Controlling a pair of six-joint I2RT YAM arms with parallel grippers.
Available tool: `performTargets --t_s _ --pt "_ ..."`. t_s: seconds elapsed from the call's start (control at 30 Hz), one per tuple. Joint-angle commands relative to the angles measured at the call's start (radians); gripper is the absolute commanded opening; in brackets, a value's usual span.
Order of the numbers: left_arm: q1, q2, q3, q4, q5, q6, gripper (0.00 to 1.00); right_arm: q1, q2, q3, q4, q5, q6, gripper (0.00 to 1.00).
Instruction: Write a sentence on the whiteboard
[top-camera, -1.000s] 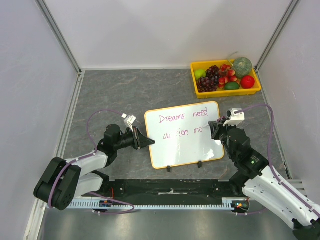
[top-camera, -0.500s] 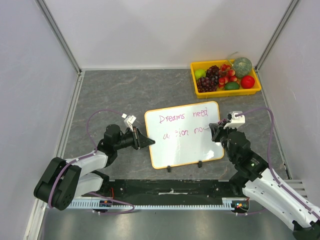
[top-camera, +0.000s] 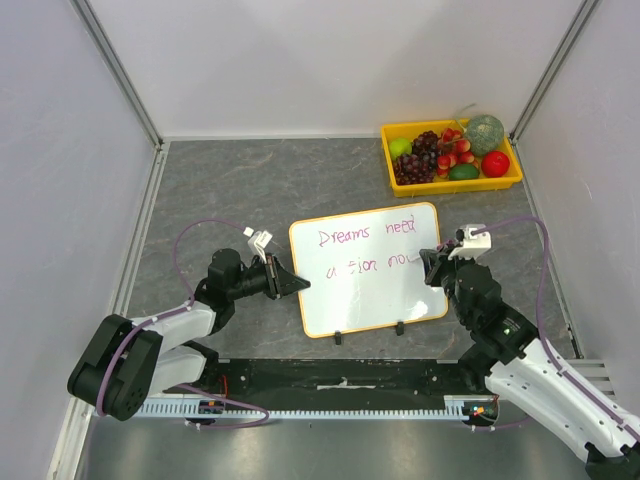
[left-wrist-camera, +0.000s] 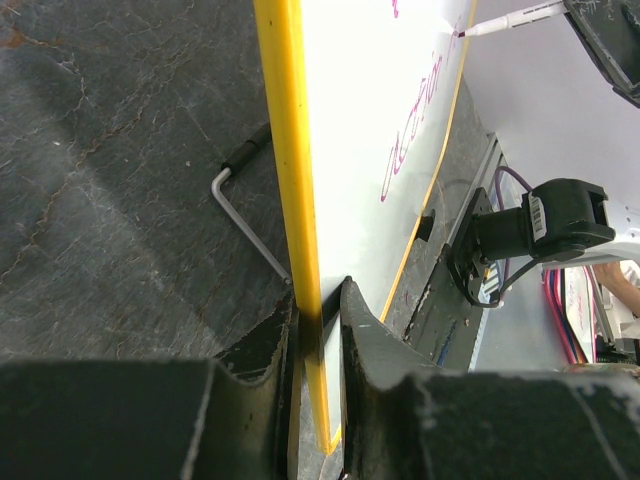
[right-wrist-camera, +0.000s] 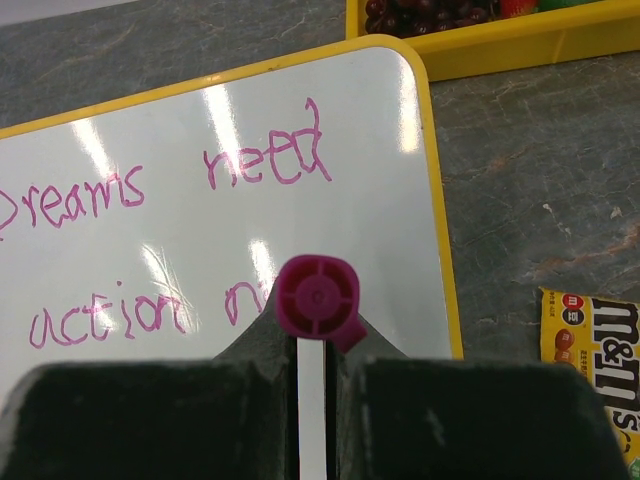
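Observation:
The whiteboard (top-camera: 368, 270), white with an orange frame and two black feet, stands tilted mid-table. Purple writing on it reads "Dreams need" and "action no". My left gripper (top-camera: 298, 283) is shut on the board's left edge (left-wrist-camera: 305, 310), one finger on each face. My right gripper (top-camera: 432, 263) is shut on a purple marker (right-wrist-camera: 318, 300) at the board's right side. The marker tip (left-wrist-camera: 462, 33) touches the board at the end of the second line. The board also shows in the right wrist view (right-wrist-camera: 200, 240).
A yellow tray (top-camera: 452, 183) of fruit stands at the back right. A yellow candy packet (right-wrist-camera: 595, 350) lies on the table right of the board. The board's wire stand (left-wrist-camera: 245, 225) rests behind it. Enclosure walls stand on both sides.
My right gripper has moved slightly right along the second line, adding strokes after "action". The left gripper and board have not moved.

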Motion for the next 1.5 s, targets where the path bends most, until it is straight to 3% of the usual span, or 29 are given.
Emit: performTargets --t_s 0.0,0.43,1.47 --pt "-0.003 0.012 0.002 -0.057 -0.084 0.098 0.02 -0.002 0.03 0.019 0.014 0.043 -0.014 0.0" --pt "-0.003 0.011 0.002 -0.059 -0.085 0.098 0.02 -0.002 0.098 0.084 0.063 0.074 -0.052 0.0" --pt "-0.003 0.014 0.002 -0.059 -0.085 0.097 0.02 -0.002 0.027 0.016 -0.028 0.018 -0.019 0.0"
